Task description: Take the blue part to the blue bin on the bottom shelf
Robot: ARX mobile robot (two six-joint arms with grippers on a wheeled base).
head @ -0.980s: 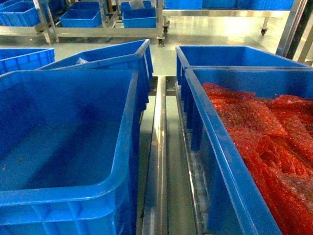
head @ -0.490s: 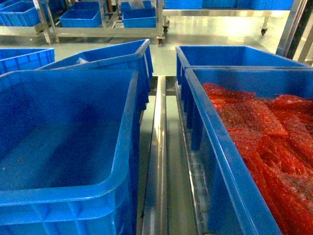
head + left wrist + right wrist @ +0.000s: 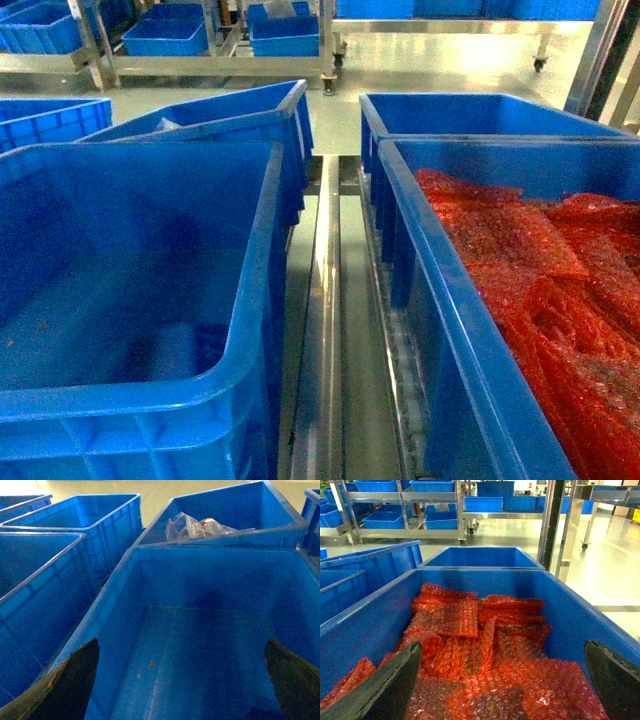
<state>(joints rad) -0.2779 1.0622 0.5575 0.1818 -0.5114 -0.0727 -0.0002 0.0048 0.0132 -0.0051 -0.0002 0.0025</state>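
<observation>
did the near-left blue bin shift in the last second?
No. The blue bin keeps its gap to the steel divider rail in the head view.

— What stays out of sight at the shelf?
— The blue bin (image 3: 262,300) runs off the head view's left and bottom edges. The crate of red bubble-wrap bags (image 3: 440,300) is cut at the right.
— And the grippers?
— Absent from the head view. Only the dark fingertips (image 3: 70,685) of the left one, and fingertips (image 3: 385,690) of the right, show at the corners; the rest lies below the edge.
</observation>
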